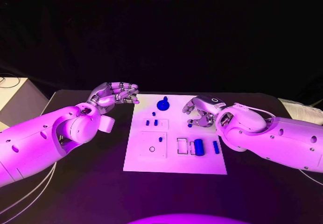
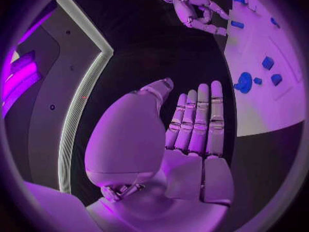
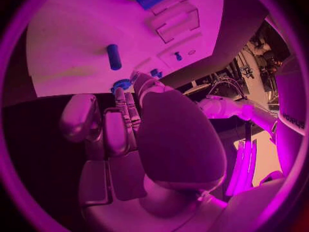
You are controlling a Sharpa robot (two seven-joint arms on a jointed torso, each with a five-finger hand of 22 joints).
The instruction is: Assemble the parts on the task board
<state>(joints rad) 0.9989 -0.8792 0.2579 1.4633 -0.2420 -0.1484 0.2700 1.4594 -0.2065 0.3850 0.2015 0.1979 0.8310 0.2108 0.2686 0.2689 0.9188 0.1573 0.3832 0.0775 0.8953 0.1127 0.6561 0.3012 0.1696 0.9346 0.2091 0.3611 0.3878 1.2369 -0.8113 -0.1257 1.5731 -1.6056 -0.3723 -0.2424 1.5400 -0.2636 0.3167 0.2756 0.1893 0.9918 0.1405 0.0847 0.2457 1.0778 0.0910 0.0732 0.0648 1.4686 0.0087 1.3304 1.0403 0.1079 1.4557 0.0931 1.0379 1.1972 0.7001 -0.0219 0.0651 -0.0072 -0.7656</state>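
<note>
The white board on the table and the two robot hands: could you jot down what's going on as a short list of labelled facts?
Board: white task board in the middle of a black table
Parts: small blue pieces on it, the biggest a blue cylinder near the front
Left hand: at the board's far left corner, holding nothing
Right hand: over the board's right side; grip cannot be told

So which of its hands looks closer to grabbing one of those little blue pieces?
Probably the right hand: it hovers over the task board, fingers curled beside a small blue piece. The left hand sits off the board's edge.
</note>
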